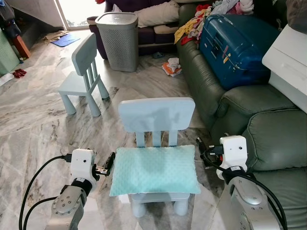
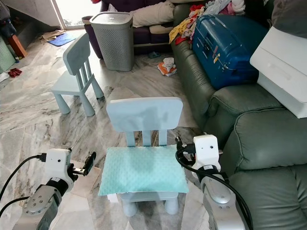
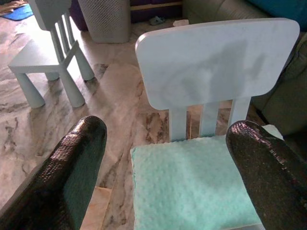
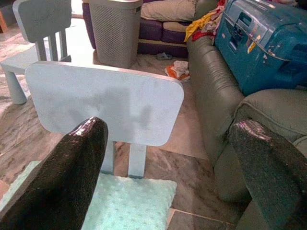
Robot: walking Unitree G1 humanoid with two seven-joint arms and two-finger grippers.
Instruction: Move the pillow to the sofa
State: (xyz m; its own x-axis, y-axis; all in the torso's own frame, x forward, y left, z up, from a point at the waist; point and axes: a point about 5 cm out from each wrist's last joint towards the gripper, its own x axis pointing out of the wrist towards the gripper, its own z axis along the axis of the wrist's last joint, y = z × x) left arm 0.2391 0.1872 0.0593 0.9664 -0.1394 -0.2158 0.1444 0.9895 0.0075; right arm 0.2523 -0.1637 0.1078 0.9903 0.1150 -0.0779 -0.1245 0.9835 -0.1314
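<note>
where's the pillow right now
The mint pillow lies flat on the seat of the near pale blue chair, between the left gripper and right gripper, with the green sofa to its right.

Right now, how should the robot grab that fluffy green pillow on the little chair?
Probably by its two short ends, one gripper from each side. The pillow lies flat across the chair seat, ends overhanging, with the open left gripper and right gripper already flanking it.
</note>
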